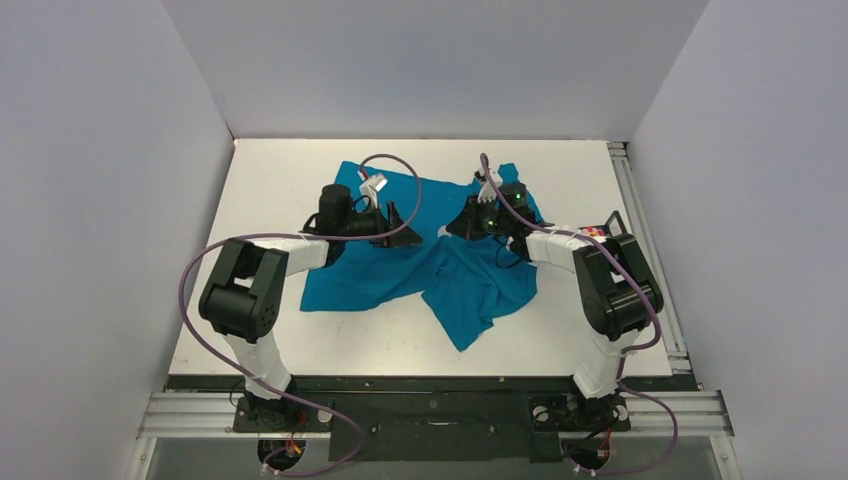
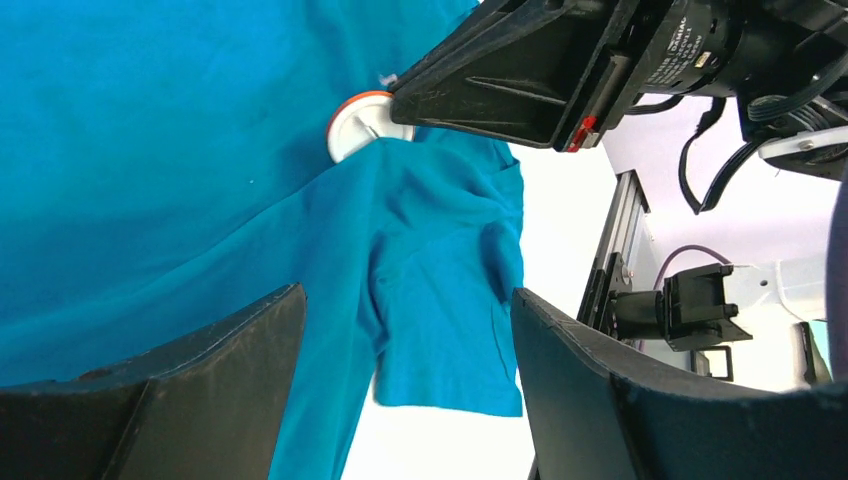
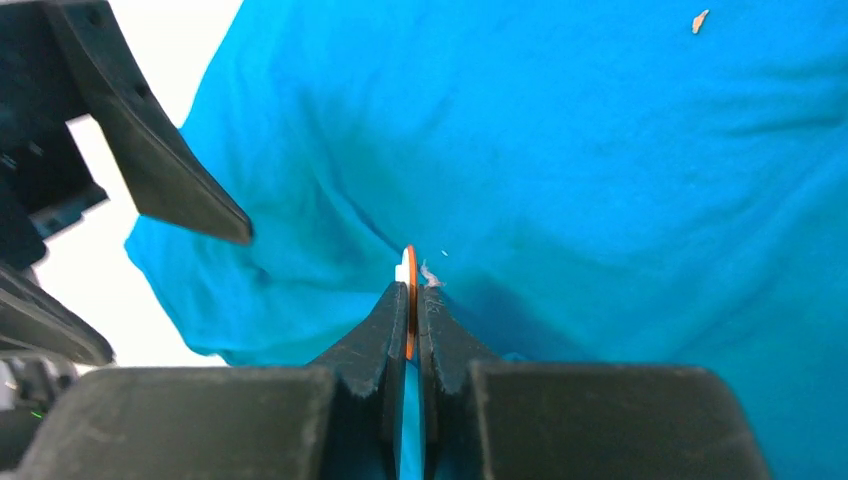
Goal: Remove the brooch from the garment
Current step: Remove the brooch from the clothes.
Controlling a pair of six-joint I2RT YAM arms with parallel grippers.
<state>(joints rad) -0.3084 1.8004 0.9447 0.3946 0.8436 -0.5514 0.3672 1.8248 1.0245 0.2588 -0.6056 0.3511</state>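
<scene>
The right gripper [image 3: 410,292] is clamped on the brooch [image 3: 408,262], edge-on at its fingertips against the garment [image 3: 600,150]; the left gripper [image 2: 408,298] gapes wide, holding nothing.

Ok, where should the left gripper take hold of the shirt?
Likely the bunched ridge of the shirt beside the brooch, approached from the left, opposite the right gripper shut on it. The left gripper is open and faces that raised fabric.
</scene>
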